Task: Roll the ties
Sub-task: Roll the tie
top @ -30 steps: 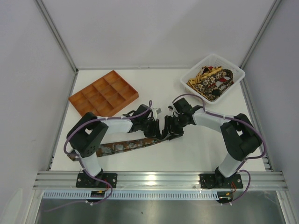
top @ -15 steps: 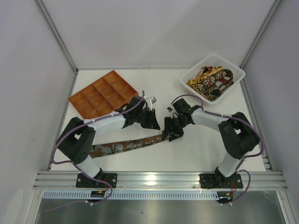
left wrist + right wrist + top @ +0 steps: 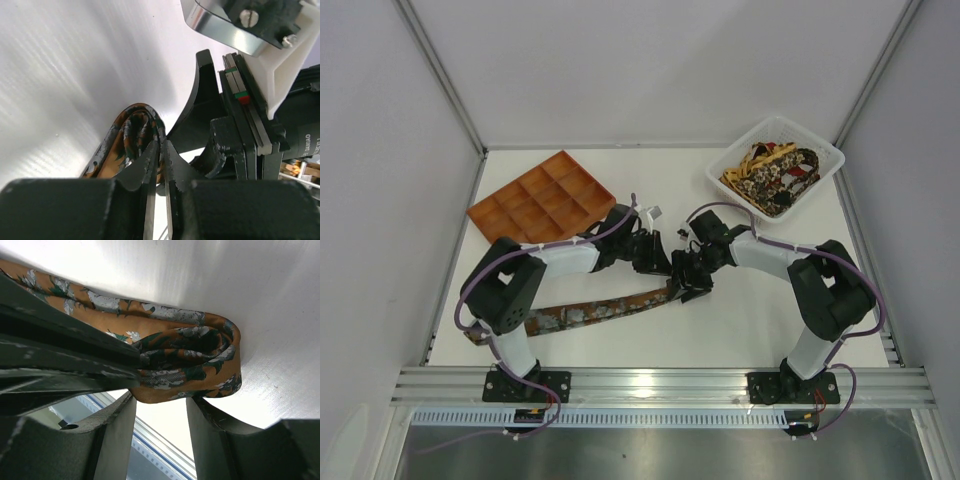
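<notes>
Tray: orange compartment tray (image 3: 588,176), behind and to the left of the left gripper (image 3: 161,150), well apart; no roll visible in any compartment.
Tie: patterned strip (image 3: 590,311) flat on the table (image 3: 740,320), trailing leftward from both grippers toward the near-left corner.
Left gripper: jaws almost together with only a slit between them, tips right at the tie's curled end; cannot tell whether a layer of cloth is pinched.
Rolled end: a few loose turns (image 3: 195,360), between the two grippers, just beyond the fingertips of the right gripper (image 3: 161,407).
Right gripper: jaws apart, gripping nothing, tips apparently touching the roll's edge.
Basket: white (image 3: 738,148), behind and to the right of the right gripper, well apart, holding spare ties (image 3: 770,170) in a heap, none rolled.
Progress: judged early; one roll barely begun, most of that tie's length flat, basket ties all left to do.
</notes>
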Controlling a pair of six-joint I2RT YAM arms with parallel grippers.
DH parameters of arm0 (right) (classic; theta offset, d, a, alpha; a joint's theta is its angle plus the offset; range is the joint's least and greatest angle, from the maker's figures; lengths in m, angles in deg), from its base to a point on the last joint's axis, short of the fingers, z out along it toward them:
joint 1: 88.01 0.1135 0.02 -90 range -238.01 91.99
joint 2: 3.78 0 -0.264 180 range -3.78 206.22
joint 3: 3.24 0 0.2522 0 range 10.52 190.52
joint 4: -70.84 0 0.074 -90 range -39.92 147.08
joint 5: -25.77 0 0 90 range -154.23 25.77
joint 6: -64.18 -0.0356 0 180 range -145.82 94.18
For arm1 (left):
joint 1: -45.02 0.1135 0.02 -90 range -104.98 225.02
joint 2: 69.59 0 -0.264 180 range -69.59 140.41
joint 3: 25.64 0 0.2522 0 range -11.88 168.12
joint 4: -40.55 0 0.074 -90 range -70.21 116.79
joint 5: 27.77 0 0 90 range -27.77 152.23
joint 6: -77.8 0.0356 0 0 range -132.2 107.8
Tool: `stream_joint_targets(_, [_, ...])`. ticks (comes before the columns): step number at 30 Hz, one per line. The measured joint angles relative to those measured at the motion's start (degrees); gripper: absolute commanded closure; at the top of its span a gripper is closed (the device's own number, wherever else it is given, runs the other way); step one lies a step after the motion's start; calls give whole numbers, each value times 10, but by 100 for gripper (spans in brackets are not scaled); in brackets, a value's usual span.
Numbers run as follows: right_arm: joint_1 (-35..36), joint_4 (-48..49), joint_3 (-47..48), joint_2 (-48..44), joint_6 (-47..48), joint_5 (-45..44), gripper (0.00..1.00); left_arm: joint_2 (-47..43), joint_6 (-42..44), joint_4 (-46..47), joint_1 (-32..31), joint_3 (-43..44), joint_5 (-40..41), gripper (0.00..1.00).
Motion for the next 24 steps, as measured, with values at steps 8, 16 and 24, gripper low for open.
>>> stream_joint_targets(8, [-2, -6, 10, 0, 0, 0, 50, 9, -25, 43, 0, -18, -24, 89])
stream_joint_targets(16, [-3, -10, 20, 0, 0, 0, 50, 9, -30, 62, 0, -54, -26, 91])
stream_joint_targets(24, [-8, -14, 25, 0, 0, 7, 50, 16, -31, 67, 0, -60, -25, 92])
